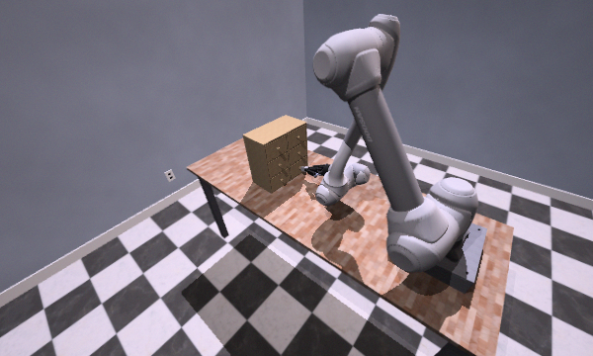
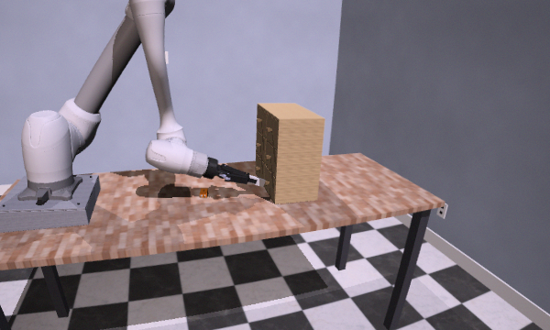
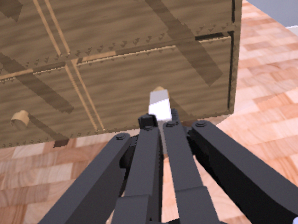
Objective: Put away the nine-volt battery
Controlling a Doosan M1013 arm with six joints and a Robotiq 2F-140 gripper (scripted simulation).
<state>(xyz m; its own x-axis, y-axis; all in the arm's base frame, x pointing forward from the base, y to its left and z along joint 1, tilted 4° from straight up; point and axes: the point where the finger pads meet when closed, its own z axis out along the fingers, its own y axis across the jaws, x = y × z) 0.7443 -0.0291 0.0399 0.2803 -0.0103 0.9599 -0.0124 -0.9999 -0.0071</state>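
Observation:
The wooden chest (image 1: 275, 130) (image 2: 299, 160) (image 3: 125, 90) stands upright, with knobbed drawers in two columns and three rows. All drawer fronts look about flush. My gripper (image 1: 303, 169) (image 2: 260, 181) (image 3: 160, 103) is shut with nothing seen between the fingers. Its pale fingertips are at the bottom drawer in the wrist view's right column, just in front of that drawer's knob (image 3: 159, 89) and partly hiding it; whether they touch is unclear. The orange battery (image 2: 203, 192) lies on the table below and behind the gripper. The other battery, inside a drawer, is hidden.
The table (image 1: 292, 215) (image 2: 238, 229) carries the arm's grey base (image 1: 466, 267) (image 2: 46, 217) at the end away from the chest. Another bottom knob (image 3: 20, 118) sticks out to the left in the wrist view. The chest stands in from the table's edges.

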